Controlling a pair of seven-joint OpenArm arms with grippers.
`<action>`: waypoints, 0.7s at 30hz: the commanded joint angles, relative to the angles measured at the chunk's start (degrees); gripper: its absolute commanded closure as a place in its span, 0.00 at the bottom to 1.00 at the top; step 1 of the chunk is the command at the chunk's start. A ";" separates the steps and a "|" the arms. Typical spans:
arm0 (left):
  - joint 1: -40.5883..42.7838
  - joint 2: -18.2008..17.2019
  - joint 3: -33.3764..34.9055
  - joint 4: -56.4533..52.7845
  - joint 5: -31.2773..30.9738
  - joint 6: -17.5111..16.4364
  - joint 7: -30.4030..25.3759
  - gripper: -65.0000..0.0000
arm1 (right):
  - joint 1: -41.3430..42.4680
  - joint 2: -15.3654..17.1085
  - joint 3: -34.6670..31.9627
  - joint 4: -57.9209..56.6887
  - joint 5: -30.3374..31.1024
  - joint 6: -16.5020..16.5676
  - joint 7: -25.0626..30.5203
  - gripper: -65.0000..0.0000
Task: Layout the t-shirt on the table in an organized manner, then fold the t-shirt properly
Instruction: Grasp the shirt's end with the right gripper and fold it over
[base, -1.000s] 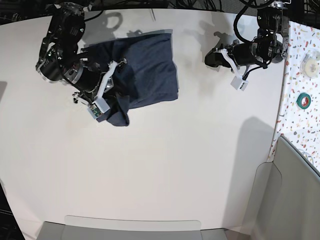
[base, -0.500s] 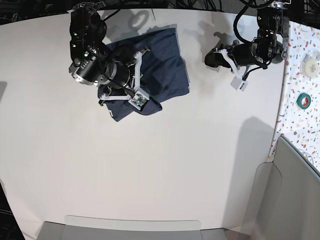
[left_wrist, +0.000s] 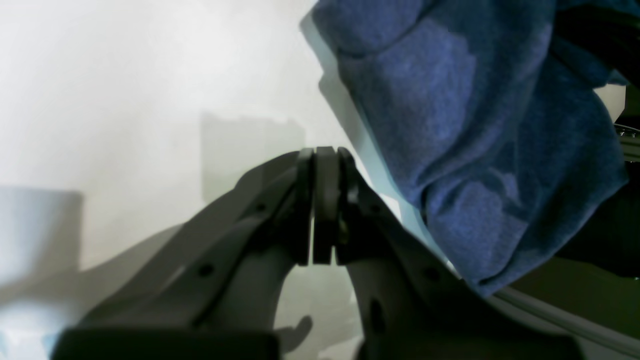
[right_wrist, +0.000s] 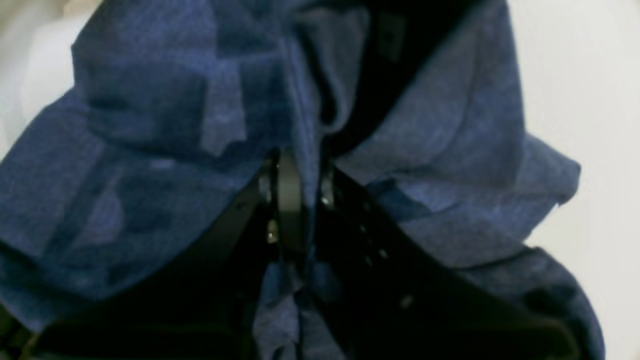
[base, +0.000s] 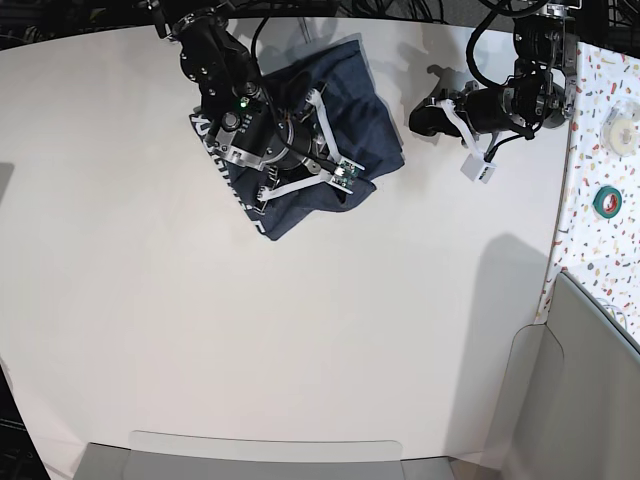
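Both arms are black, built of chunky rounded housings with ribbed cylindrical joints, and black cables loop away from them past the far edge of the tabletop (base: 300, 340). The right arm (base: 225, 95), toward the base view's left, carries a small green indicator light on its housing, white brackets along its wrist, and a small exposed green circuit board at the end of those brackets. The left arm (base: 510, 95), nearer the tabletop's right edge, has a similar white strap and a small white box fixed to the strap's end. The left claw (left_wrist: 320, 210) has dark grey moulded fingers with round screw holes and flat black pads. The right claw (right_wrist: 295, 200) is black, with small bright screw heads near its tip.
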 joint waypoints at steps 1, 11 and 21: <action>-0.17 -0.51 -0.07 0.40 0.92 0.29 0.20 1.00 | 1.16 -0.49 -0.43 0.84 0.30 0.10 1.04 1.00; -0.79 1.86 -0.07 0.31 9.27 0.29 0.20 1.00 | 1.51 -0.58 -1.93 1.80 0.65 0.10 1.04 0.68; -1.05 6.08 3.88 0.31 19.56 0.29 0.20 1.00 | 5.55 -1.90 -2.02 4.00 14.10 0.10 1.04 0.39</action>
